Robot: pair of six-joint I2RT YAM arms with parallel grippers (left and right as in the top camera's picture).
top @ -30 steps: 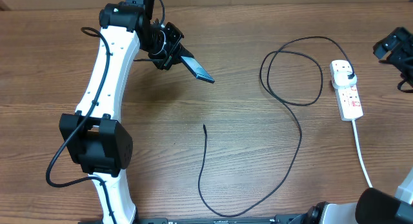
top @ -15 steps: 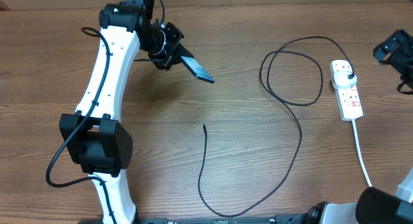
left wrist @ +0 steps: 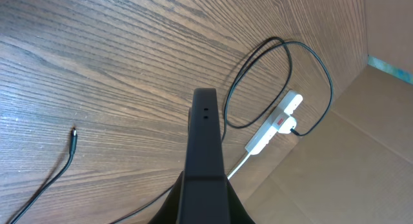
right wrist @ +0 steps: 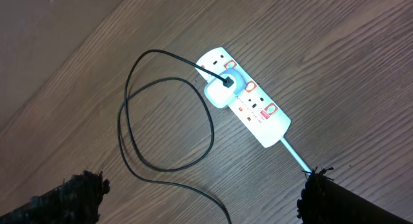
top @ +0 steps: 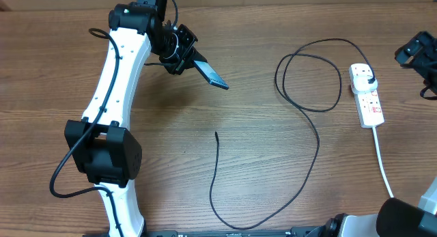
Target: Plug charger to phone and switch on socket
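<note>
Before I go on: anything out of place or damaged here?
Nothing damaged or spilled. The charger crosses itself in a loop beside the socket, and its tip lies loose, apart from the phone tilted in the left claw.

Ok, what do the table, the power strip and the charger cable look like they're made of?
Table: wood or wood-look laminate, matte, with continuous grain lines; which cannot be told. Power strip: hard white plastic, smooth with slight sheen. Charger cable: thin, flexible black sheath, probably rubber or PVC, lying in loose loops.
</note>
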